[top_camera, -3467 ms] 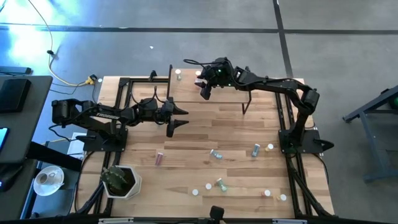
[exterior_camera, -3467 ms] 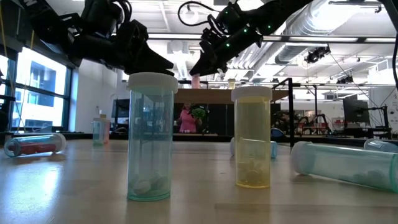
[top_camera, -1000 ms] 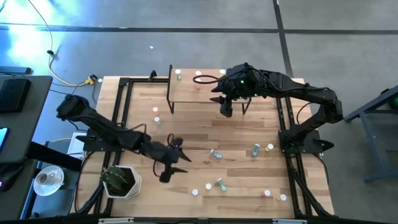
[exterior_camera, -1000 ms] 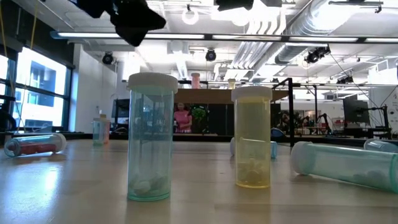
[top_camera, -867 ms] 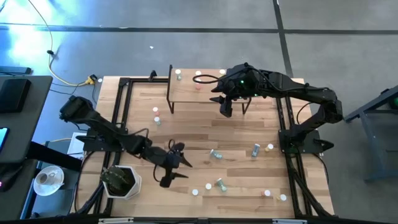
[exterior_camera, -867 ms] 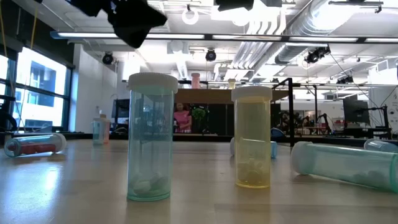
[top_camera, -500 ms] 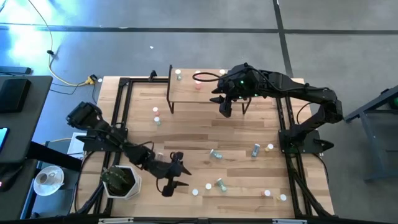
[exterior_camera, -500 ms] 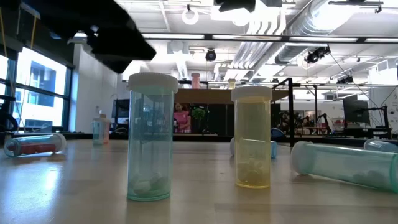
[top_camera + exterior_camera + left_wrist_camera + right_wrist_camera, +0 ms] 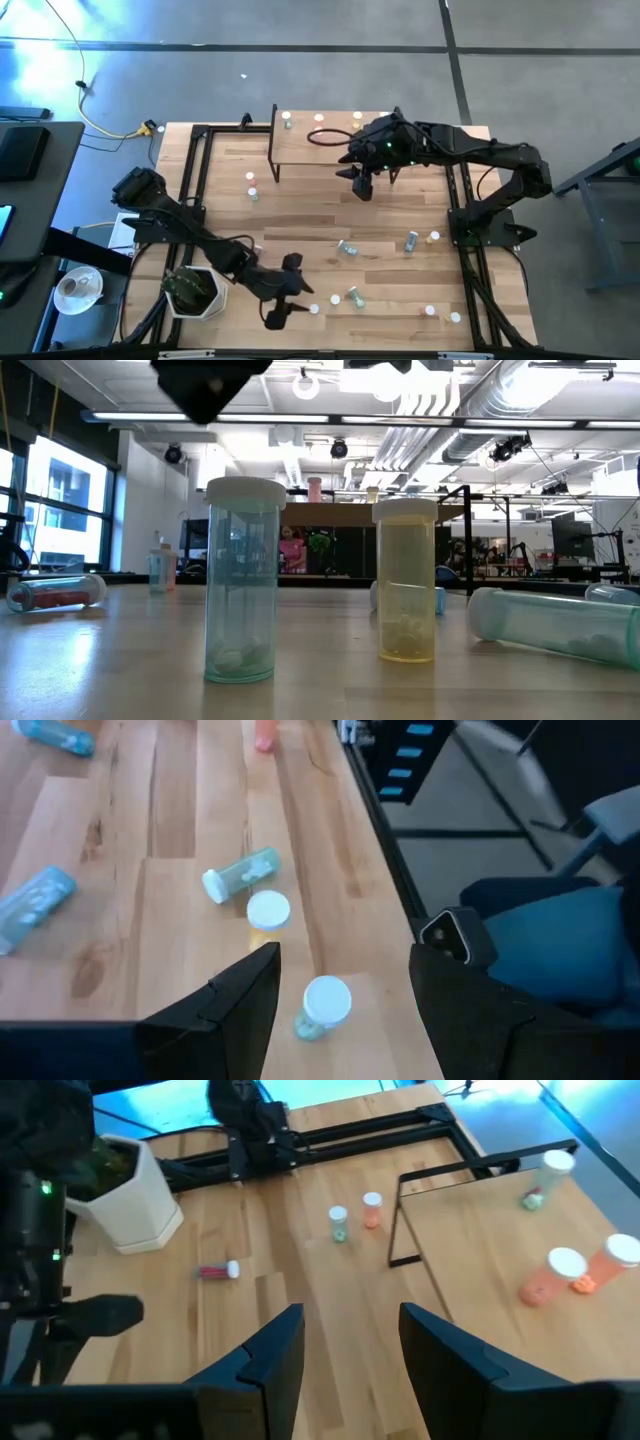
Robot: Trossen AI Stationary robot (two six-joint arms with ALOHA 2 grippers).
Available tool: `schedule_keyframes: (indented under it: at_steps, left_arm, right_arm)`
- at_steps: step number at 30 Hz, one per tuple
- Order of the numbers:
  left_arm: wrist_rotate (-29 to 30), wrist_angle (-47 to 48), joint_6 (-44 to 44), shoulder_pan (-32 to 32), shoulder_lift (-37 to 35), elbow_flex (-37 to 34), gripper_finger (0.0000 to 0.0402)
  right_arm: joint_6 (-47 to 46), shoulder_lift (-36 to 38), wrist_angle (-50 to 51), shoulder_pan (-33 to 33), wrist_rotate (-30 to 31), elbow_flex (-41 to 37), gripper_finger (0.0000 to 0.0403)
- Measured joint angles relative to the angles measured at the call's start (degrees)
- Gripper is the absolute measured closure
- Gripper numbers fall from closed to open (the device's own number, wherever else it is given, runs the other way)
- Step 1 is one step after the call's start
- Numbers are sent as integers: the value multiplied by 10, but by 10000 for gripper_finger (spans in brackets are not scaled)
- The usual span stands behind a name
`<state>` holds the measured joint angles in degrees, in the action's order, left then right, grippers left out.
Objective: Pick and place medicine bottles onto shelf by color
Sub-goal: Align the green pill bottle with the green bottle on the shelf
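Butcher-block surface (image 9: pixel 300 210) on a grey shop floor, open workshop behind it in the low view. Task looks early, most of it left.

Done so far: shelf (image 9: pixel 300 145) carries a green bottle (image 9: pixel 538 1181) at one end, two pink/orange bottles (image 9: pixel 575 1274) near the middle and at least one yellow bottle toward the other, so a couple of colour groups have been started.

Left to do: plenty of bottles are off the shelf.
- A teal and an orange bottle (image 9: pixel 356 1218) stand beside the shelf leg.
- A red bottle (image 9: pixel 216 1270) lies near the plant pot (image 9: pixel 192 291).
- Several teal ones (image 9: pixel 348 247) lie mid-surface.
- A yellow bottle (image 9: pixel 433 237) and a few more stand or lie along the near edge.

Left gripper (image 9: pixel 345 1000): fingers spread wide, empty, hovering over the near edge. An upright teal bottle (image 9: pixel 322 1007) sits right between the fingers. A yellow-bodied one (image 9: pixel 267 912) and a lying teal one (image 9: pixel 240 876) are just ahead of them. My read: lining up the next pick.

Right gripper (image 9: pixel 350 1345): fingers parted, nothing held. It hangs just off the shelf's near side, with the shelf bottles ahead and to one side of the fingers. It looks idle.
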<state>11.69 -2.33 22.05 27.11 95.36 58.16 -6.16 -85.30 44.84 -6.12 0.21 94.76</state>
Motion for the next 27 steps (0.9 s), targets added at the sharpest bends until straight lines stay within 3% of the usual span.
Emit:
schedule_keyframes:
  at_steps: [5, 15, 27]
  left_arm:
    - [14, 54, -11, 5, 33, 48, 188]
    - [25, 55, -27, 11, 92, 52, 188]
    - [25, 42, -27, 11, 101, 52, 188]
  right_arm:
    - [1, 0, 3, 7, 1, 0, 247]
    - [1, 0, 13, 7, 4, 0, 247]
    - [2, 0, 13, 7, 5, 0, 247]
